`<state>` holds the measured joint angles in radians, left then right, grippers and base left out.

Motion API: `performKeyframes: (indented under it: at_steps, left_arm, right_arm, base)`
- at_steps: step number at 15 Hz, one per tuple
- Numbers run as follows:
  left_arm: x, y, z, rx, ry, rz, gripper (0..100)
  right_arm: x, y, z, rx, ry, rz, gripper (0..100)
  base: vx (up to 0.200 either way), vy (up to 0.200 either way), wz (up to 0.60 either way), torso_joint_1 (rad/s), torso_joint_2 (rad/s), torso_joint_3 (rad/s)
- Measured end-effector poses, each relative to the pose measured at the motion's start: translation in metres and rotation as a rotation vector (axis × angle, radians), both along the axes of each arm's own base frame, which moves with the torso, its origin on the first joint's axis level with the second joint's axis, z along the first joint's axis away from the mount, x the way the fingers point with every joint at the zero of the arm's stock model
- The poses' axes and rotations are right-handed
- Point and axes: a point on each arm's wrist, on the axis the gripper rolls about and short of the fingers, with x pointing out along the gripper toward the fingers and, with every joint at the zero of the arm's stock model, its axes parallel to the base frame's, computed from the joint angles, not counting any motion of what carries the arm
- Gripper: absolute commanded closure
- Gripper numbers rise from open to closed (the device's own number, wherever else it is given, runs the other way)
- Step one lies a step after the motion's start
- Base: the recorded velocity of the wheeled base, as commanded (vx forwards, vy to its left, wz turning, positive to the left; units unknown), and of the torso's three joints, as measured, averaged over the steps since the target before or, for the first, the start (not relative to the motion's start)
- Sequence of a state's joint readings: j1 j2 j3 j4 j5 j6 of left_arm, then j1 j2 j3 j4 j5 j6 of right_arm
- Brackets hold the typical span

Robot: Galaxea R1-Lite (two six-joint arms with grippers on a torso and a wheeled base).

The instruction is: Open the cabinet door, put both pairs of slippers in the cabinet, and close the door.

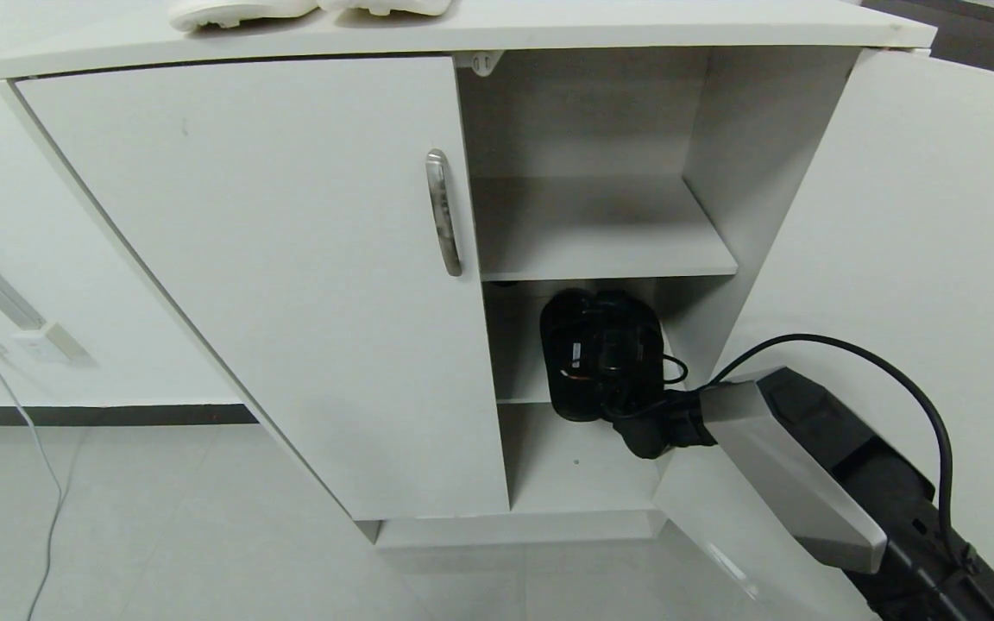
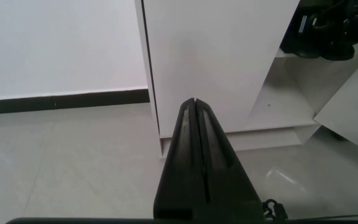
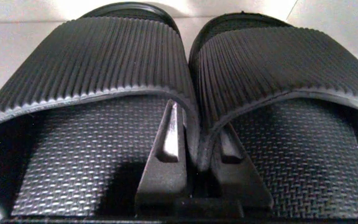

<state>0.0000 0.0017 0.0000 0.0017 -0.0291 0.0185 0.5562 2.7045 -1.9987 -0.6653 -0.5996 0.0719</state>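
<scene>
Right gripper [image 3: 196,140] clamps both black slippers [image 3: 104,74] by adjoining walls. Left gripper [image 2: 194,124] is closed and empty. Risk: the thin pinch may let one slipper drop short of the shelf [image 1: 523,392] ahead.

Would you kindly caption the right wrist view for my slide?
Right gripper shut on the black slippers, pinching their inner edges together.

One slipper pair [image 1: 600,354] is inside the cabinet [image 1: 247,259], another pair [image 1: 238,10] atop it.

A plain room, perhaps a hallway or office. A white laminate cabinet [image 1: 247,259] stands on pale grey floor tiles [image 1: 204,561] against a white wall [image 1: 14,172] with black skirting [image 1: 91,415]
</scene>
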Motion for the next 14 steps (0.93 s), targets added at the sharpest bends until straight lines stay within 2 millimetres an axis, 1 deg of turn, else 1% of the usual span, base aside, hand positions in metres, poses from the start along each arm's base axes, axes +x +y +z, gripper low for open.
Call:
performKeyframes:
  at_steps: [1,6,9,11,14]
  left_arm:
    - [0.000,0.000,0.000,0.000,0.000,0.000,100]
    - [0.000,0.000,0.000,-0.001,0.000,0.000,100]
    - [0.000,0.000,0.000,-0.001,0.000,0.000,100]
    - [0.000,0.000,0.000,-0.001,0.000,0.000,100]
    - [0.000,0.000,0.000,-0.001,0.000,0.000,100]
  right_arm:
    - [0.000,0.000,-0.001,-0.001,0.002,0.000,0]
    - [0.000,0.000,-0.006,-0.010,0.011,-0.011,0]
    - [-0.008,-0.001,-0.008,-0.020,0.020,-0.025,0]
    - [-0.020,-0.003,-0.006,-0.024,0.022,-0.019,0]
    - [-0.051,-0.010,0.002,-0.036,0.038,0.001,0]
  base:
    - [0.000,0.000,0.00,0.000,0.00,0.000]
    - [0.000,0.000,0.00,0.000,0.00,0.000]
    - [0.000,0.000,0.00,0.000,0.00,0.000]
    - [0.000,0.000,0.00,0.000,0.00,0.000]
    - [0.000,0.000,0.00,0.000,0.00,0.000]
